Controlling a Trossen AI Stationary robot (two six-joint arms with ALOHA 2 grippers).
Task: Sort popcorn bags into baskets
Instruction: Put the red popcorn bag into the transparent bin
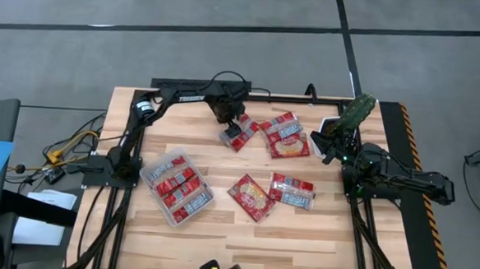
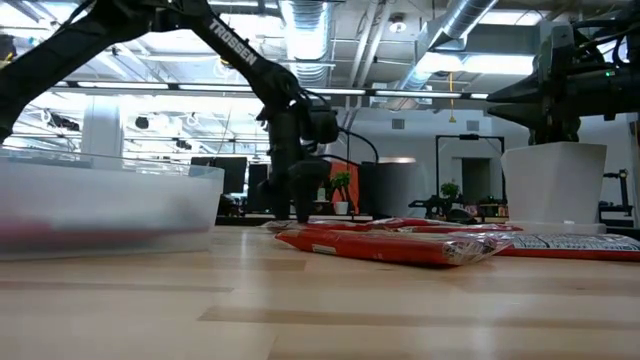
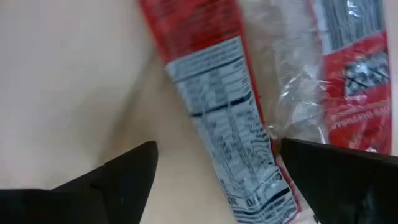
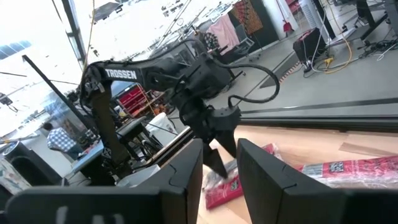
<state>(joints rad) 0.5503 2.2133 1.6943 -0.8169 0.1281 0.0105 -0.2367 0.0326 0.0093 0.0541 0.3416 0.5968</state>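
At the far side of a wooden table [image 1: 219, 224], the left gripper [image 1: 231, 122] reaches down over a popcorn bag [image 1: 238, 134] lying near the back edge. Seen from the left wrist, its two dark fingers [image 3: 124, 180] stand wide apart on either side of the red packet's white nutrition panel [image 3: 230, 137], with the fingertips low beside it; a second packet in clear wrapping [image 3: 348, 74] lies just beside it. From table height the gripper [image 2: 300, 205] hangs straight down, its tips at the level of the packets.

Toward the left of the table sits the clear plastic basket [image 1: 149, 176], already holding several red bags [image 1: 179, 189] side by side. Loose bags remain on the wood: a pair overlapping near the back [image 1: 284, 135], one at the centre [image 1: 251, 197], and one just to its right [image 1: 293, 192].

The right gripper [image 1: 332, 143] waits off to the right side, beside the white pot with a green plant [image 1: 352, 116]. In its own wrist view its fingers [image 4: 180, 171] stand narrowly apart, holding nothing.
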